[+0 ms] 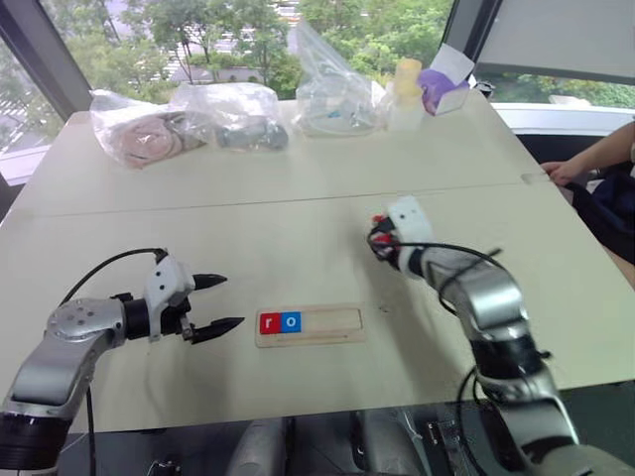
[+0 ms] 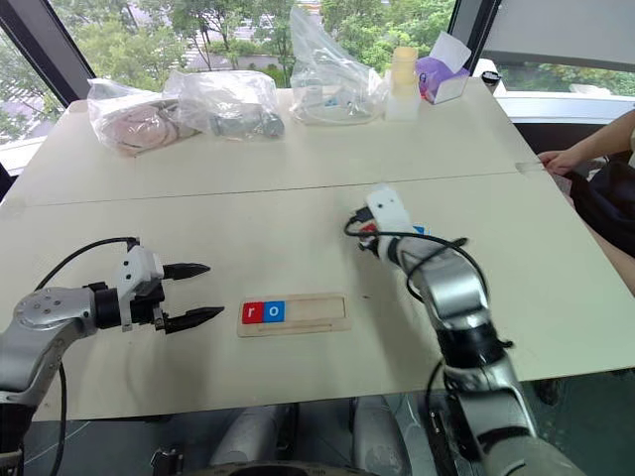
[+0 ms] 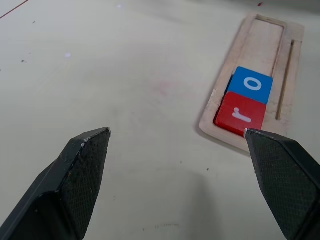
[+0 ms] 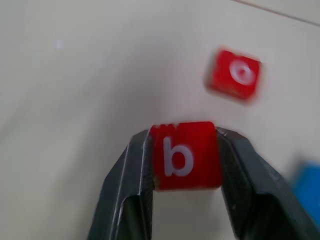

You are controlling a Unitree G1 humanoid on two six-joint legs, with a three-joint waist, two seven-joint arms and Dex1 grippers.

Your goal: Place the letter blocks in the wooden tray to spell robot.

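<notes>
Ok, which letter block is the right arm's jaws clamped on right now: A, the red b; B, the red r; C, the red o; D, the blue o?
A: the right wrist view shows the right gripper with its jaws shut on the red b block, while the red o block lies on the table beyond it.

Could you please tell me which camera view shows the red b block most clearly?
The right wrist view: the red b block sits pinched between the right tool's fingers, its white letter facing the camera. In the left eye view, only a sliver of red shows beside that tool's white housing, and no letter can be read.
</notes>
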